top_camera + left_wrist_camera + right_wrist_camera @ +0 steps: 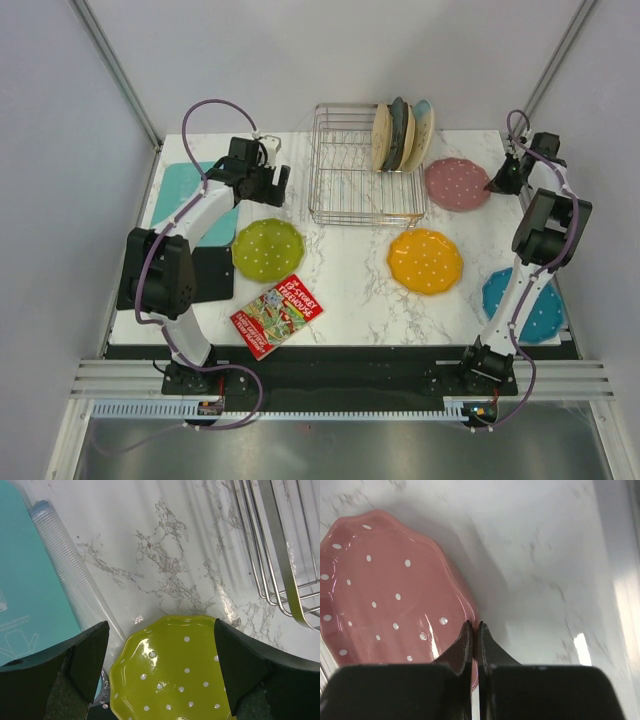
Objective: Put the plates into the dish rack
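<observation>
4 plates [400, 135] already stand at the dish rack's [345, 165] right end, while 4 lie flat on the table [340, 270] waiting: green plate [267, 249], orange plate [425, 260], pink plate [457, 184], blue plate [545, 315]. The left gripper [161, 630] hangs wide open over the green plate, holding nothing; the right gripper [474, 630] is pinched almost closed on the pink plate's rim, so that one looks next to go

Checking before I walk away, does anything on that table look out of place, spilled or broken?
Only the colourful booklet, lying askew near the front edge of the table; it is not dishware. Nothing looks spilled or broken.
</observation>
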